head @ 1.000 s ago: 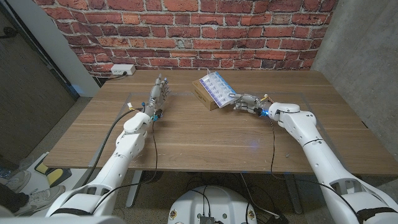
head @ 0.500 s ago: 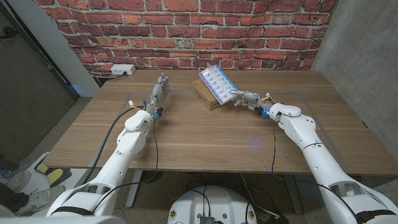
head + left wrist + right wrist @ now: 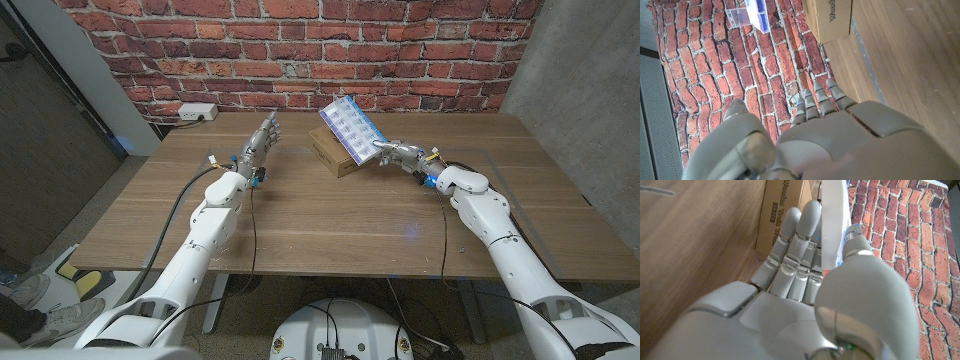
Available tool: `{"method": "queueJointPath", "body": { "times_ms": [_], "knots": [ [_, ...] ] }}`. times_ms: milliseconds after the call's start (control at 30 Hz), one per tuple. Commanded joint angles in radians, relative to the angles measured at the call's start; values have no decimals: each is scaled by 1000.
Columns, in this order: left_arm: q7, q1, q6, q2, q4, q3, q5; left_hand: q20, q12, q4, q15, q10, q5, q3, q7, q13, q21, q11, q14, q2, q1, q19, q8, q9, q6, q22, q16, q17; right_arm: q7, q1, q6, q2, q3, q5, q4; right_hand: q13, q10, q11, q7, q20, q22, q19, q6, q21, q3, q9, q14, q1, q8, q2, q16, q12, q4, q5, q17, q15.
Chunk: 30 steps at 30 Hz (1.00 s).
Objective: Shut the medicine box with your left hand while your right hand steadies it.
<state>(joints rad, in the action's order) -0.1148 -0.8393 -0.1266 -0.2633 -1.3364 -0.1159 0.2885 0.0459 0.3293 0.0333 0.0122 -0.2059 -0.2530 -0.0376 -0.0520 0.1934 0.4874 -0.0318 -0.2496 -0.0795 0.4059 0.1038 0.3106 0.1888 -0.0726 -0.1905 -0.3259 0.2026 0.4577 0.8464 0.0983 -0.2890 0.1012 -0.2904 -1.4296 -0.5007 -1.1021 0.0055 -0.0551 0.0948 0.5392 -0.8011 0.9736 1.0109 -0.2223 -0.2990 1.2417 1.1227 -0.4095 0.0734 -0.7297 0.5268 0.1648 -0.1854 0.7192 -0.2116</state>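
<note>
Pinching the medicine box (image 3: 350,128) aloft, the right hand (image 3: 397,155) is steadying it while the left hand (image 3: 259,144), fingers spread and holding nothing, is needing to reach across and press it shut.

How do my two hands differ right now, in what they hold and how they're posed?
The right hand pinches the medicine box, tilting it up over the cardboard box; the left hand holds nothing. Right fingers close around the pill box; left fingers are extended, apart from it. Both are raised above the table.
</note>
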Motion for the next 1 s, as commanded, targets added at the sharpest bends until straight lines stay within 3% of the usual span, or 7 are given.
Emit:
{"method": "queueJointPath", "body": {
  "times_ms": [33,367,600,1000],
  "knots": [
    [-27,-12,166,-50,-131,-23,41,23,11,9,-6,-72,16,10,-24,2,18,-17,-70,9,10,64,10,2,-65,0,-17,4,38,5,-130,-22,3,28,30,-25,-117,-83,47,110,6,11,37,13,-30,-31,-21,97,-1,85,-2,5,-35,-6,10,-18],
    [-106,2,259,-88,-190,-30,87,33,9,2,-17,-95,25,21,-45,3,24,-32,-91,16,-2,89,8,2,-87,0,-19,5,47,14,-194,-43,10,63,25,-43,-112,-87,52,110,15,33,34,33,-26,-36,-31,95,-2,84,-2,7,-39,-8,27,-18],
    [-159,12,300,-118,-219,-28,110,42,4,-3,-24,-103,30,32,-60,3,26,-42,-97,25,-13,103,7,3,-103,0,-17,7,37,16,-237,-52,12,90,39,-59,-98,-100,69,109,26,73,29,55,-20,-45,-51,86,-2,85,5,4,-48,-10,47,-17],
    [-151,19,363,-141,-261,-24,106,69,3,-8,-49,-140,34,60,-97,4,28,-62,-126,56,-33,128,17,4,-166,2,-19,7,1,16,-342,-59,26,155,67,-65,-84,-102,96,111,40,132,30,82,-12,-43,-83,77,3,84,19,-7,-56,-13,72,-17]
  ]
}}
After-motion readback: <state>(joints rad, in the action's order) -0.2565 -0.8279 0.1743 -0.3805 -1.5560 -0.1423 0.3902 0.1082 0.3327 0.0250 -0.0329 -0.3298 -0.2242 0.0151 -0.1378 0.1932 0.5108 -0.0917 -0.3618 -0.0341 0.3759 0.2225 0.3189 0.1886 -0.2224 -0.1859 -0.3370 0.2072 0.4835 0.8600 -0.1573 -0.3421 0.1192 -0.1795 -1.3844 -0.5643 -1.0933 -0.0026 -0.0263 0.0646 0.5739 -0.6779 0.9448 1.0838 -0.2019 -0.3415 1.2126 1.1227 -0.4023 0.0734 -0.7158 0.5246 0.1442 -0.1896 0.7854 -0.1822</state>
